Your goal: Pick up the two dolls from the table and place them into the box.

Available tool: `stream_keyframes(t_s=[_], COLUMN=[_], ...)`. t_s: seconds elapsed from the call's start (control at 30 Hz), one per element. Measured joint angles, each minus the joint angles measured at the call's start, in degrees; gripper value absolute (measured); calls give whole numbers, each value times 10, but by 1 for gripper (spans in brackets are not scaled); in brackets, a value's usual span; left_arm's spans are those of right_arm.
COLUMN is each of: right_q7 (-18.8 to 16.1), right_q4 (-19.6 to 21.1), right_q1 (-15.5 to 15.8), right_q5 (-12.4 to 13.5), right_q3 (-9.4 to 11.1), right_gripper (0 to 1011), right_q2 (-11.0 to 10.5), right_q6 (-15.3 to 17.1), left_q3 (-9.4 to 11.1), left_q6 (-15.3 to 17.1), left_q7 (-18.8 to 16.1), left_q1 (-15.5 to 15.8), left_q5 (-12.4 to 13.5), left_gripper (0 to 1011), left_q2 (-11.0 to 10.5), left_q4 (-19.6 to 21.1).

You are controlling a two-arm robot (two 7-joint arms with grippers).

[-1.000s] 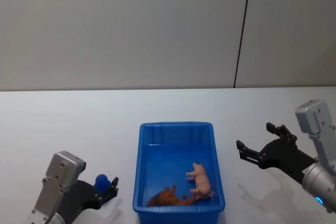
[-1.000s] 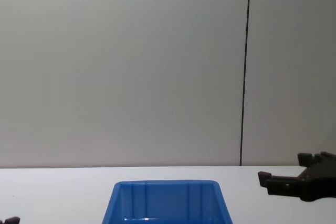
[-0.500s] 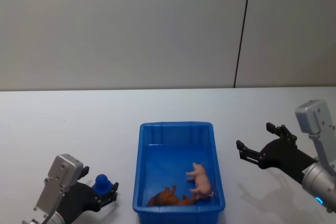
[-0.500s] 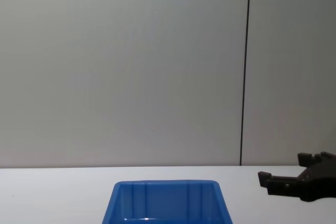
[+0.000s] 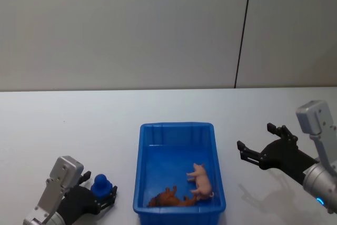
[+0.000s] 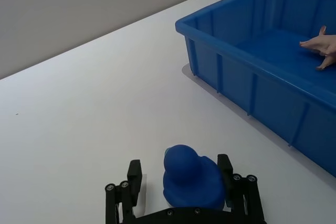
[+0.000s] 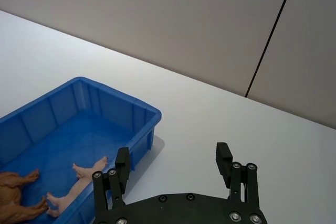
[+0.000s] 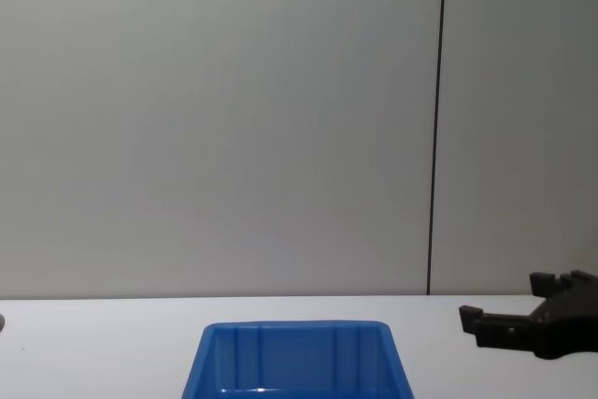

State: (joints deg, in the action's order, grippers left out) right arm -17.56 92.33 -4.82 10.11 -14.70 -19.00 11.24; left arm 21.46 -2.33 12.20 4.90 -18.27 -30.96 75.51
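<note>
The head camera looks forward and down on the white surface (image 5: 79, 119), with the blue box (image 5: 179, 128) near the bottom centre of its view and a grey wall behind. The chest camera, set lower, looks level across the surface, catching the far rim of the box (image 8: 297, 327) at the bottom of its view below a broad stretch of wall. The left wrist camera sits close above the surface beside the box (image 6: 247, 72), seeing its outer side wall. The right wrist camera looks down from higher on the box's opposite side (image 7: 79, 116). All four views share the box.
</note>
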Motion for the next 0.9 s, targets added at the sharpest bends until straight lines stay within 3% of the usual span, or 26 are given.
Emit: stream_keyframes(t_s=[0.23,0.6,0.73,0.9], right_q7=[0,0,0,0], right_q4=[0,0,0,0], right_q1=[0,0,0,0], right_q5=[0,0,0,0], right_q3=[0,0,0,0], right_gripper=[1001,1001,1001,1001], right_q2=[0,0,0,0], right_q6=[0,0,0,0], left_q3=[-2,-4,-6,-8], left_q6=[-7,-11,-10,-14], left_q7=[13,26,28,30], left_q1=[8,12,14,22], left_q5=[1,4,10,19], left_gripper=[782,705,602,545], left_q2=[5,7,7,10], left_q4=[-16,-23,-18,-1])
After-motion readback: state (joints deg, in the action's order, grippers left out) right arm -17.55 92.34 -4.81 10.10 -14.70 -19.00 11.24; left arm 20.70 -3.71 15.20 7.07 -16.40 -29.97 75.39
